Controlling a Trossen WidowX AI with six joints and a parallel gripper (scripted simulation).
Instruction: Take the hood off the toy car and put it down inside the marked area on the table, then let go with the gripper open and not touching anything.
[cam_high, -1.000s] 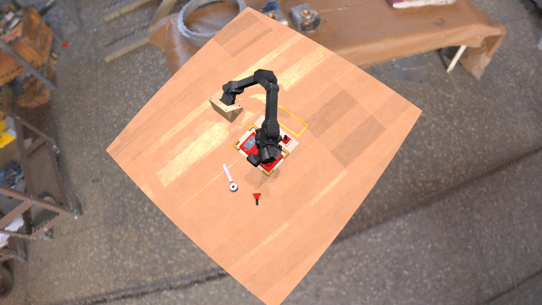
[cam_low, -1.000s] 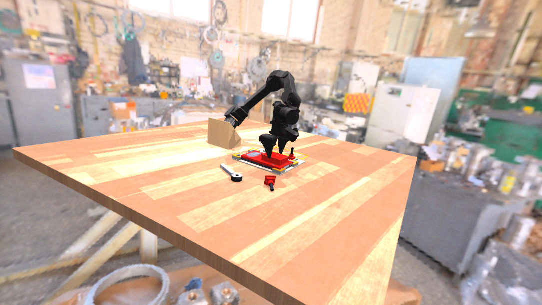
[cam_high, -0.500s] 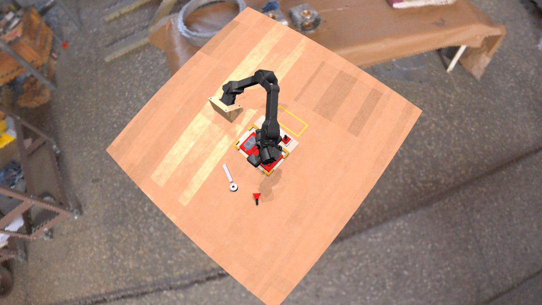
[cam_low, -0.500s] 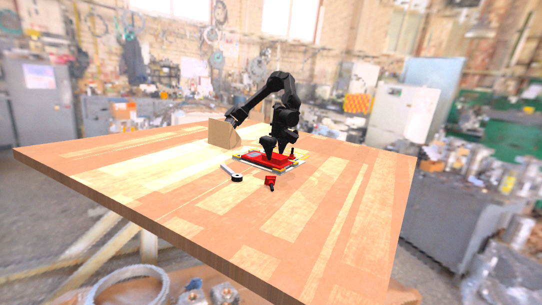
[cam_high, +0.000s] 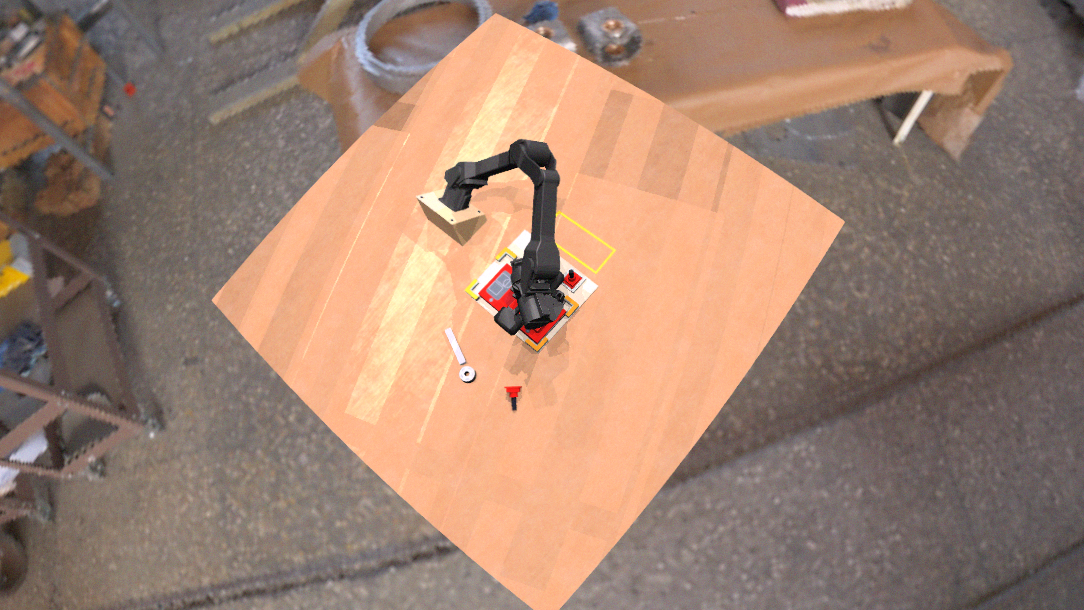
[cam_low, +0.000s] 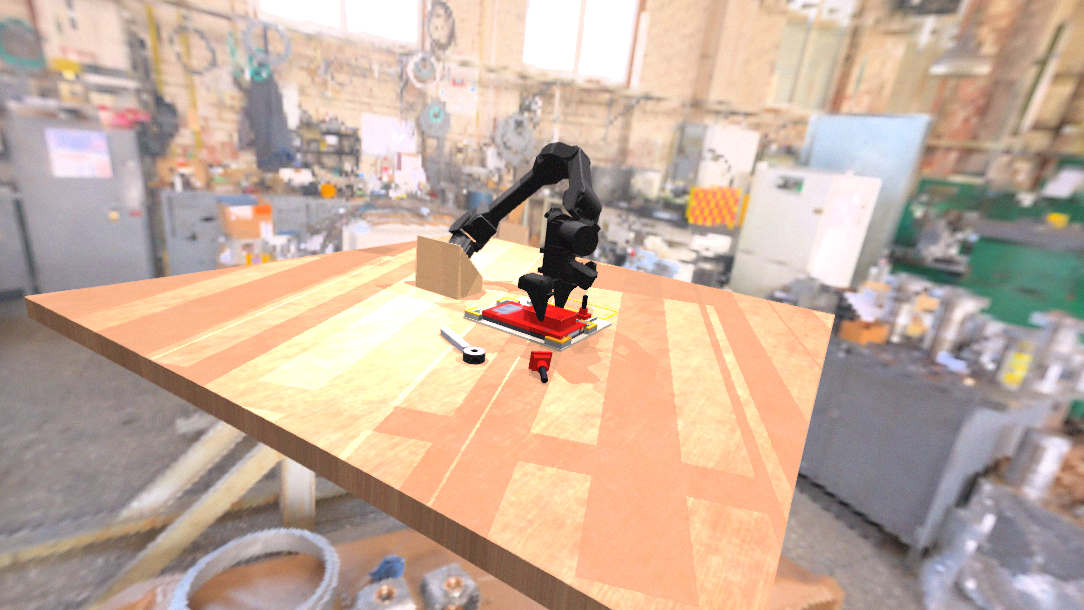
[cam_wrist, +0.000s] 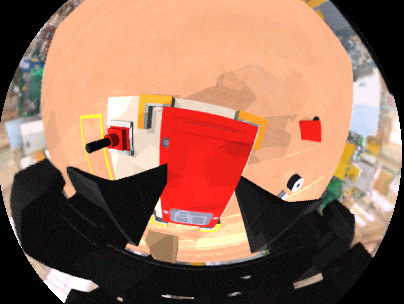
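The toy car lies flat on a white base plate (cam_high: 587, 289) (cam_wrist: 117, 112) with orange and yellow corner marks. Its red hood (cam_wrist: 202, 145) (cam_high: 539, 330) (cam_low: 525, 313) sits on the car, with a grey window part (cam_high: 499, 286) (cam_wrist: 195, 217) at one end. My gripper (cam_wrist: 203, 172) (cam_high: 532, 312) (cam_low: 551, 311) is down over the hood, pointing straight down. One fingertip touches each long side of the hood, so it is shut on the hood. The marked area is a yellow outline (cam_high: 598, 243) (cam_wrist: 83, 142) on the table just beyond the plate.
A red block with a black pin (cam_high: 570, 279) (cam_wrist: 114, 140) (cam_low: 585, 308) stands on the plate beside the hood. A loose red piece with a pin (cam_high: 513, 394) (cam_low: 538, 362) (cam_wrist: 311, 130) and a white bar with a ring (cam_high: 457, 351) (cam_low: 463, 346) (cam_wrist: 295, 183) lie nearby. The arm's wooden base (cam_high: 451, 216) (cam_low: 441, 269) stands behind.
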